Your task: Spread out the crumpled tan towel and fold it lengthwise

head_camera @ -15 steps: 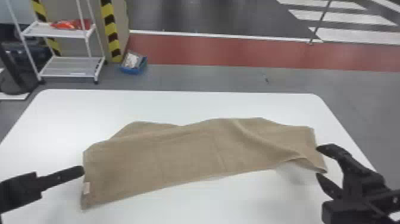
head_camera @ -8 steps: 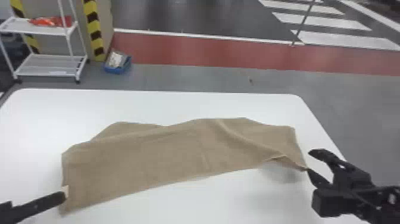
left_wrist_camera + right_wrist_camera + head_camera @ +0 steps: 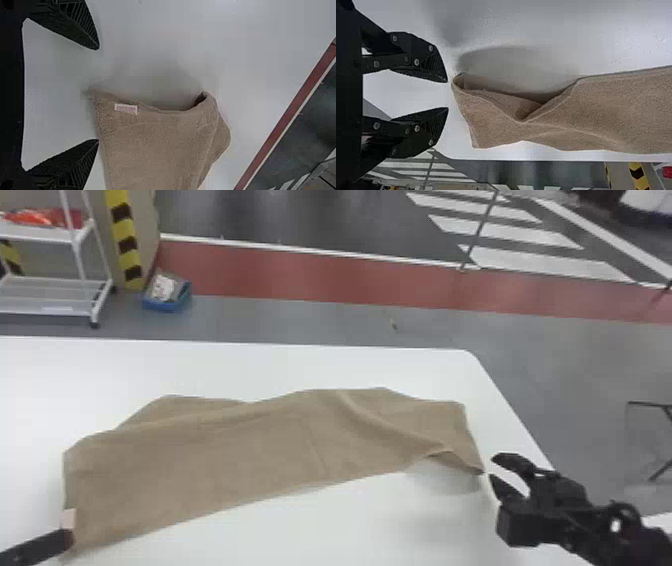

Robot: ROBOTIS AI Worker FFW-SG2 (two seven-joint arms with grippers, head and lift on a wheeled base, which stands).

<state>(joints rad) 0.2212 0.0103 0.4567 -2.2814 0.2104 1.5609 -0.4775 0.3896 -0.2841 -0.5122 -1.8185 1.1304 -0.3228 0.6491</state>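
The tan towel (image 3: 240,460) lies as a long wrinkled band across the table, its near right corner lifted in a small fold. At its near left corner, by the pale tag, is my left gripper (image 3: 37,547). In the left wrist view, my left gripper (image 3: 98,94) is open, the corner of the towel (image 3: 158,146) just beyond its fingertips. My right gripper (image 3: 492,469) stands open just off the towel's right corner. The right wrist view has my right gripper (image 3: 448,94) with a gap between its fingers, facing the folded corner of the towel (image 3: 494,114).
The white table (image 3: 400,520) has its right edge close behind my right gripper. Beyond it on the floor stand a white shelf rack (image 3: 55,297) and a blue box (image 3: 167,292), with a striped post beside them.
The head view has shifted to the right. My left gripper has come nearer the towel's near left corner; my right gripper has backed slightly away from the right edge and lower.
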